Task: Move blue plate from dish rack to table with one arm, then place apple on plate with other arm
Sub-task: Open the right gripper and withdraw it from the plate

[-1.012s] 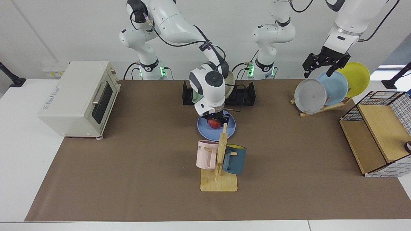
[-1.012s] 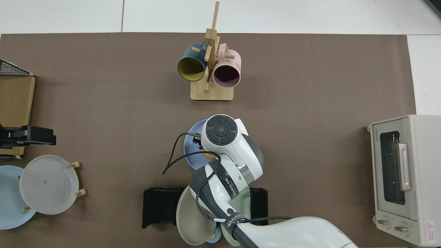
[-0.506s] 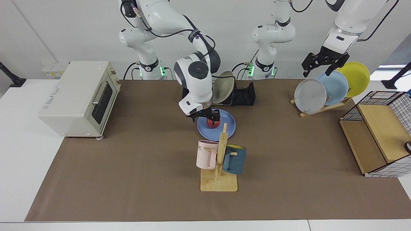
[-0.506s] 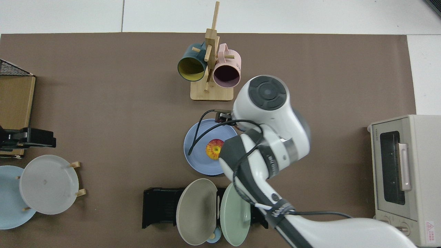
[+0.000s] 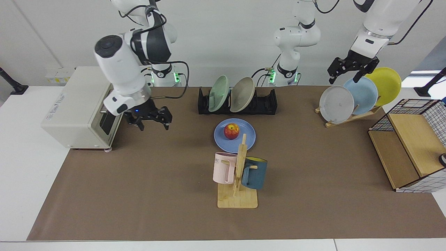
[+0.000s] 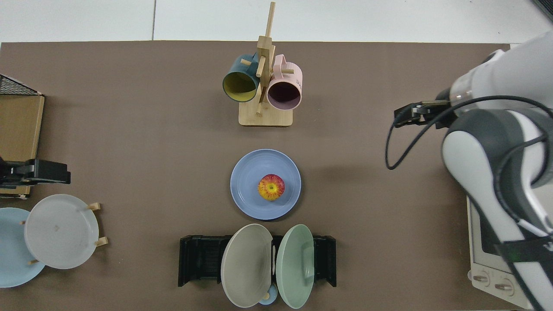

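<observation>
Now the right gripper (image 5: 152, 122) hangs empty with its fingers spread apart, above the brown mat in front of the toaster oven (image 5: 83, 104) at the left of the facing view. The left gripper (image 5: 348, 71) waits at the far right, fingers apart and empty, above the wooden plate stand (image 5: 348, 116) with its grey, pale blue and yellow plates. Mid-bench (image 5: 21, 167), the blue plate (image 5: 244, 139) lies flat on the mat, the apple (image 5: 231, 131) resting on it, stem dimple up. Just behind stands the dish rack (image 5: 266, 103), holding a green plate (image 5: 218, 93) and a beige plate (image 5: 242, 94). Nearer the camera stands the mug tree (image 5: 238, 181).
</observation>
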### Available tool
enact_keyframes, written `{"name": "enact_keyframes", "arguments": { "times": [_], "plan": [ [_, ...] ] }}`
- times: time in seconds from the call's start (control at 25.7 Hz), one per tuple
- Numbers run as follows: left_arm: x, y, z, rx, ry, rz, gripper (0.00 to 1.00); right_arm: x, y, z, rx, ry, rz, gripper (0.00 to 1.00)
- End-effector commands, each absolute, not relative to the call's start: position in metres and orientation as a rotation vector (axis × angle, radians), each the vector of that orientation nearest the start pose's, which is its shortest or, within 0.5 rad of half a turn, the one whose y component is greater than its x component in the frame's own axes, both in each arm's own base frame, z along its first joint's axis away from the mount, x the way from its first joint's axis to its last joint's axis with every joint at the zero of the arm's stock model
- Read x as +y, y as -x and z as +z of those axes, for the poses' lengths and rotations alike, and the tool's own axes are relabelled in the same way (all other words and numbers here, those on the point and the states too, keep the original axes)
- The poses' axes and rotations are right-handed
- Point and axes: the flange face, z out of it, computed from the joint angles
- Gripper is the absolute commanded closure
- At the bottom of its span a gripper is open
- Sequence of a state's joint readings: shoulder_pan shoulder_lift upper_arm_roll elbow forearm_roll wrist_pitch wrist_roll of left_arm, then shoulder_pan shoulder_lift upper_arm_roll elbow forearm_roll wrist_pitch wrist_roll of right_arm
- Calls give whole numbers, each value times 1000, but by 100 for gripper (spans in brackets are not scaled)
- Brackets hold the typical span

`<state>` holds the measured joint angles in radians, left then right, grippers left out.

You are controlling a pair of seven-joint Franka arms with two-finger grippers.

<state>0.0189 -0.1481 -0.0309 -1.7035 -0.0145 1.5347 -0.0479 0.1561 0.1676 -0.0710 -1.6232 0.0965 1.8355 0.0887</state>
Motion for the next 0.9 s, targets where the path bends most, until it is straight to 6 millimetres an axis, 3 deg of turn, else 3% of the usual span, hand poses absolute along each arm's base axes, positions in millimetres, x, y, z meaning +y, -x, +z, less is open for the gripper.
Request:
{"name": "enact_keyframes", "arguments": {
  "times": [0.0, 0.12, 0.31, 0.47, 0.86],
  "plan": [
    [-10, -502, 643, -48, 3147, 10, 0, 7, -595, 553, -78, 3056, -47, 0],
    [-10, -502, 644, -53, 3147, 8, 0, -5, -583, 571, -91, 3055, -67, 0],
    [-5, -502, 643, -65, 3150, 3, 0, -1, -564, 595, -107, 3096, -60, 0],
    [-6, -502, 643, -63, 3151, 5, 0, 10, -555, 588, -124, 3114, -51, 0],
    [-5, -503, 633, -61, 3154, 30, 0, 9, -553, 586, -114, 3113, -77, 0]
  ]
}}
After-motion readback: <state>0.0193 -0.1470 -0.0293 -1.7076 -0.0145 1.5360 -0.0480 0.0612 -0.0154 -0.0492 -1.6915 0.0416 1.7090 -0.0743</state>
